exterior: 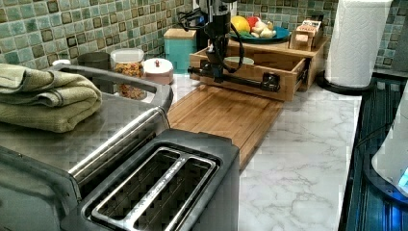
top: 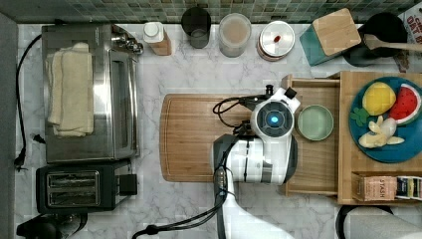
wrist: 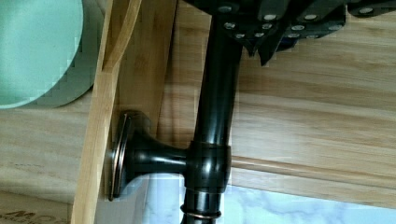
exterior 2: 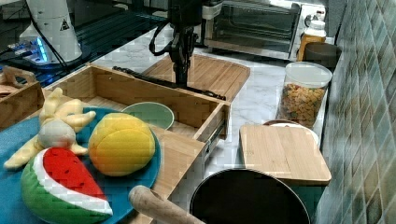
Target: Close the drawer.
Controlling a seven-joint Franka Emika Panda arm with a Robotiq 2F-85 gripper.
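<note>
Hanging over the cutting board (top: 194, 137), the open drawer (top: 311, 164) meets gripper (exterior: 215, 72).

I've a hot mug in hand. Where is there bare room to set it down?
The cutting board between the toaster oven and the drawer is mostly bare. So is the marble beside it. The back row of jars is crowded.
</note>
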